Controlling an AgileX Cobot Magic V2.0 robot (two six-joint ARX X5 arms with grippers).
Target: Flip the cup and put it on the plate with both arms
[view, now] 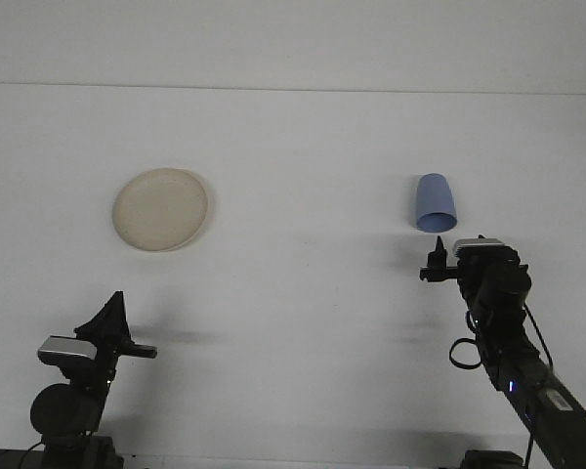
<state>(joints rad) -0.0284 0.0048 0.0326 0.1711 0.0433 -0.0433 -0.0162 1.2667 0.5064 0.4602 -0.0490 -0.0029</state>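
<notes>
The left pincer (117,327) is sitting low at the near edge, its opening indiscernible, the right pincer (436,266), likewise indiscernible, is hovering just before the blue cup (435,203) on the white tabletop (303,156), and the cream plate (161,209) is lying far left.
</notes>
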